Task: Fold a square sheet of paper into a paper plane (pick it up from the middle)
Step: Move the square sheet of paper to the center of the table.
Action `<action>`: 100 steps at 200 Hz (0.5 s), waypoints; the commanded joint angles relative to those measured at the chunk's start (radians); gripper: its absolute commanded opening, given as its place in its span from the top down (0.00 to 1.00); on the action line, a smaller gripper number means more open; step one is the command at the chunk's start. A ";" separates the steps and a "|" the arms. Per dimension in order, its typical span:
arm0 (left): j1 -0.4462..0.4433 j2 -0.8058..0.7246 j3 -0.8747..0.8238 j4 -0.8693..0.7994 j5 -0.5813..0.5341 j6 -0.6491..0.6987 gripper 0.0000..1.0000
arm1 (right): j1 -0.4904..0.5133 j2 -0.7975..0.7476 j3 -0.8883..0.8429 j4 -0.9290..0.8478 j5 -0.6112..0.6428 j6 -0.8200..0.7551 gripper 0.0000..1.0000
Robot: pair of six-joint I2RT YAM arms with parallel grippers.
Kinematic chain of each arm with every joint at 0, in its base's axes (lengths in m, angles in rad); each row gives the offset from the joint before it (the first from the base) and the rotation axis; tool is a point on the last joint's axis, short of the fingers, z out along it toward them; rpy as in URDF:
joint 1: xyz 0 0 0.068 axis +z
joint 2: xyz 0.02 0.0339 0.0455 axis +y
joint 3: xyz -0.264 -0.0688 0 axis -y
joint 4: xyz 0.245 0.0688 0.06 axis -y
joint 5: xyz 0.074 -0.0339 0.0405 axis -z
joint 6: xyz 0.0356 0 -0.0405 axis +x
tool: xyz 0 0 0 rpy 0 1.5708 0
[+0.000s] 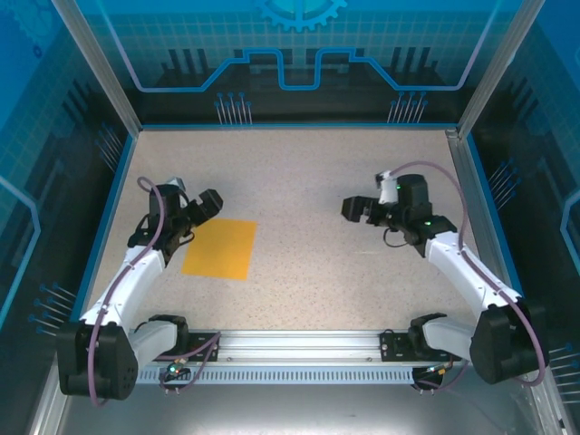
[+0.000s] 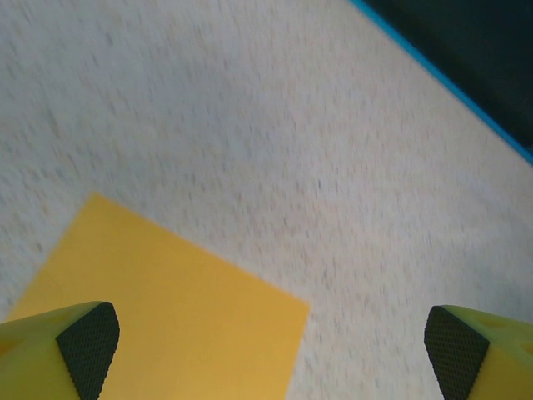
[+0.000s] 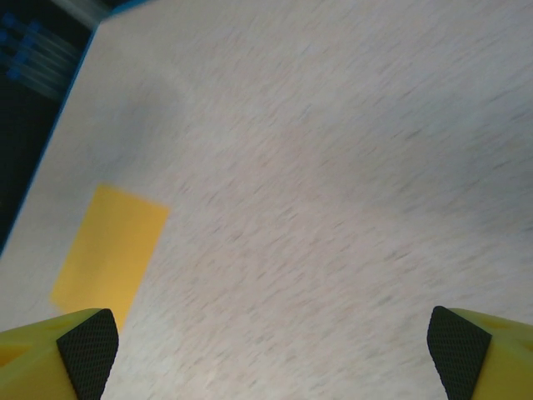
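- Jaws on both arms gape empty; left jaws just beside the square sheet of paper (image 1: 219, 248), right jaws well apart.
- Best centred over its middle, pinching lightly.

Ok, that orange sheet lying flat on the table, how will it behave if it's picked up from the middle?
The square sheet of paper looks thin and lies flush on the table, so it will probably slide rather than lift when pushed. Pinched mid-sheet, it likely droops, light and floppy.
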 commanded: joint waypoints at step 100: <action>-0.206 0.219 -0.083 -0.077 0.126 -0.060 0.01 | 0.306 0.096 0.090 -0.088 0.368 0.243 0.01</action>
